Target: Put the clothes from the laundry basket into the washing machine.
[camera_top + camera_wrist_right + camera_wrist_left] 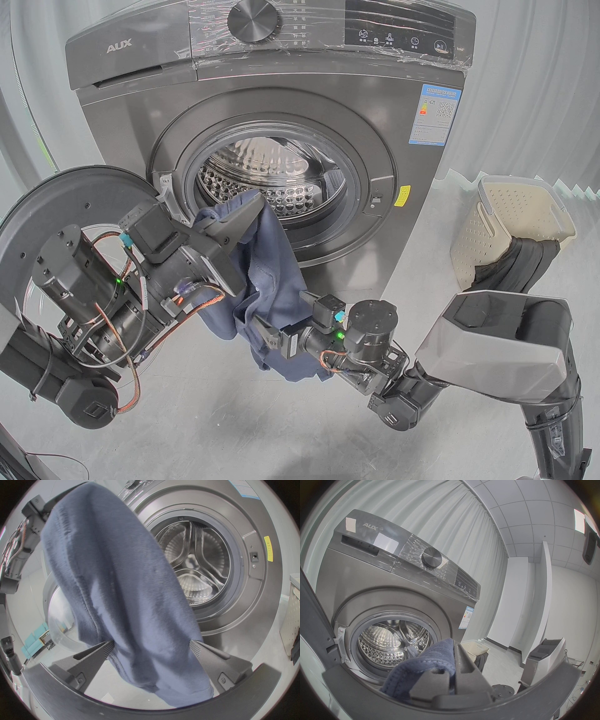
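Note:
A blue garment [269,281] hangs in front of the washing machine's open drum [275,172]. My left gripper [245,217] is shut on its top edge, just below the drum's rim. In the left wrist view the fingers [465,670] pinch the blue cloth [425,667] before the drum [390,642]. My right gripper [262,334] is lower, at the garment's hanging end. Its jaws stand open in the right wrist view, with the blue garment [125,598] hanging between the fingertips [104,650]. The cream laundry basket [525,212] stands at the right with a dark garment [519,265] draped over its rim.
The washing machine's round door [69,206] is swung open to the left, behind my left arm. Grey floor [250,419] lies in front of the machine. White curtains hang behind the machine and basket.

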Robot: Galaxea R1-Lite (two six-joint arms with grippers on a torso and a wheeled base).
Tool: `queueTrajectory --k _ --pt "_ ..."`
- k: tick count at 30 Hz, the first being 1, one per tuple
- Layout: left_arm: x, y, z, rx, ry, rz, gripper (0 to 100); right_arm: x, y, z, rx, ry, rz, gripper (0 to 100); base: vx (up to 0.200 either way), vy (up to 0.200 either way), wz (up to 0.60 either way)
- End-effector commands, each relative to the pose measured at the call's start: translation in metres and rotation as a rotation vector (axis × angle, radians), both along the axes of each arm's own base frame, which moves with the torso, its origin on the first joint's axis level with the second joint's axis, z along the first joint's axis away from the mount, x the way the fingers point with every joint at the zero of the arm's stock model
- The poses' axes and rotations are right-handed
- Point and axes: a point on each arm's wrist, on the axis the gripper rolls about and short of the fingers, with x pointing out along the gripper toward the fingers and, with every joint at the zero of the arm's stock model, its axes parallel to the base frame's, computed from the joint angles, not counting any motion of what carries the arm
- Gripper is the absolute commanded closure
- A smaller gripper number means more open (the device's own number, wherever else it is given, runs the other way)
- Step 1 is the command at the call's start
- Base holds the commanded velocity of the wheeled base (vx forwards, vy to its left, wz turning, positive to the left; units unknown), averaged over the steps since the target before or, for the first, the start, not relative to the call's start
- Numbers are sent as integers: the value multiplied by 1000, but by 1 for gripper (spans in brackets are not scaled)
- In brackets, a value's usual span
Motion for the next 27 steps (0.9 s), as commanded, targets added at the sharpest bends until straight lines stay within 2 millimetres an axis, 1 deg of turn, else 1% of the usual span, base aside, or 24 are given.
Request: queueTrajectory --k 1,4,5,8,14,17,18,22,24,26,27 --pt "-3 -1 2 -5 -8 -10 100 20 -1 1 23 -25 -34 0 0 0 0" --pt "-5 1 6 -12 -20 -13 100 24 -1 0 27 -30 -40 0 0 0 0" --pt "-9 1 11 -20 -33 -26 100 27 0 -4 25 -28 -43 0 0 0 0" --pt "-12 2 15 -30 -44 -31 100 28 1 -9 20 -24 -43 0 0 0 0" --pt "-13 2 16 -33 -45 -33 100 34 7 -16 29 -34 -42 0 0 0 0" --pt "-13 2 16 -35 -44 -33 100 34 8 -14 40 -43 -42 0 0 0 0" --pt "-13 2 16 -35 -44 -33 100 35 8 -13 43 -46 -43 100 0 0 0" --pt "-11 3 14 -33 -38 -26 100 36 4 -9 48 -49 -52 100 0 0 0" --pt "-9 4 10 -26 -24 -14 100 36 -3 -6 46 -46 -63 100 0 0 0" --pt "-4 7 5 -13 -5 2 100 33 -14 5 49 -50 -77 100 0 0 0" --pt "2 12 0 -3 9 26 100 30 -21 10 46 -44 -84 100 0 0 0"
